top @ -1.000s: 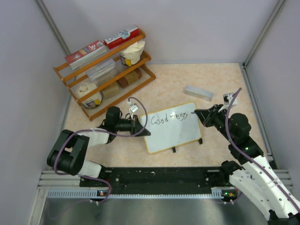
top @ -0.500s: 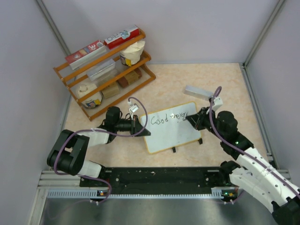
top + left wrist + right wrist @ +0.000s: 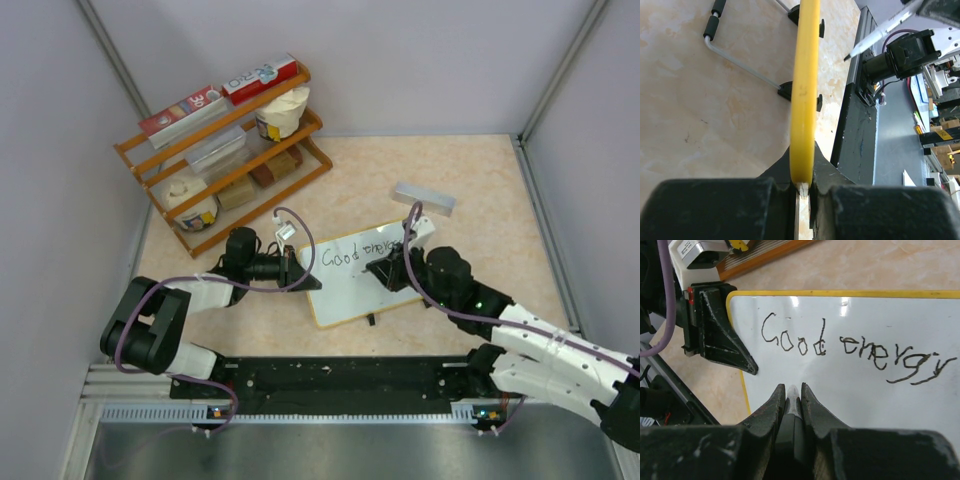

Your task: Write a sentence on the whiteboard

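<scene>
You will find the whiteboard [image 3: 345, 292] near the wooden rack [image 3: 220, 150], on the side toward the arm bases. The left gripper [image 3: 802, 186] is clamped on its left frame edge. The right gripper [image 3: 792, 388] pinches a marker [image 3: 791, 412] between narrow fingers, its tip pointing below "Good" in the sentence [image 3: 850, 347].

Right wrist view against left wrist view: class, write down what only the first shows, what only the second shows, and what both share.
Only the right wrist view shows the whiteboard face-on, with the sentence "Good energy", and a corner of the wooden rack. Only the left wrist view shows the board's black feet and a wire stand behind it. Both show the board, edge-on in the left view, the left gripper clamped on its edge, the marker and the table.
</scene>
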You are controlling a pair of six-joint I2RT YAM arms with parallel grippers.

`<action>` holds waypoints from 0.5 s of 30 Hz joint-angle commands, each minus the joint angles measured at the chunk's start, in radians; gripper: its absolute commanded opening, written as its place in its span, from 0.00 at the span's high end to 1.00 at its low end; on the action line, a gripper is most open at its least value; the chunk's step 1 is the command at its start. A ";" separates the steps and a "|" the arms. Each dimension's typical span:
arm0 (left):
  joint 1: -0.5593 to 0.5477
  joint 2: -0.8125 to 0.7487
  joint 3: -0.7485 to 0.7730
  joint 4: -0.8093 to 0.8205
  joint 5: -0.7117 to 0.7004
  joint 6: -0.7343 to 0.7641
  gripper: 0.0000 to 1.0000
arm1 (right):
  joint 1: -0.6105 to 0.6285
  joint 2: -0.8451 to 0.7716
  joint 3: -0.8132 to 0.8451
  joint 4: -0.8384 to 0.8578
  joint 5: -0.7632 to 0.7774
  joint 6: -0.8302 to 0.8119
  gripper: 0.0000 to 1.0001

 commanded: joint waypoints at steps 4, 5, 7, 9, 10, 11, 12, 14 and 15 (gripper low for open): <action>-0.007 -0.013 0.009 -0.022 -0.057 0.062 1.00 | 0.180 0.072 0.072 0.091 0.232 -0.093 1.00; -0.007 -0.011 0.011 -0.024 -0.055 0.062 1.00 | 0.193 0.082 0.075 0.094 0.245 -0.104 1.00; -0.007 -0.014 0.009 -0.024 -0.057 0.062 1.00 | 0.229 0.100 0.080 0.117 0.292 -0.112 1.00; -0.007 -0.016 0.008 -0.022 -0.057 0.062 1.00 | 0.255 0.117 0.082 0.132 0.315 -0.116 1.00; -0.007 -0.016 0.008 -0.022 -0.058 0.062 1.00 | 0.262 0.120 0.082 0.151 0.330 -0.119 1.00; -0.007 -0.014 0.009 -0.024 -0.055 0.062 1.00 | 0.266 0.123 0.082 0.157 0.335 -0.121 1.00; -0.007 -0.014 0.009 -0.024 -0.055 0.062 1.00 | 0.274 0.123 0.080 0.165 0.343 -0.121 1.00; -0.007 -0.014 0.009 -0.024 -0.055 0.062 1.00 | 0.276 0.123 0.082 0.179 0.357 -0.121 1.00; -0.007 -0.016 0.008 -0.022 -0.055 0.062 1.00 | 0.277 0.126 0.083 0.183 0.358 -0.122 1.00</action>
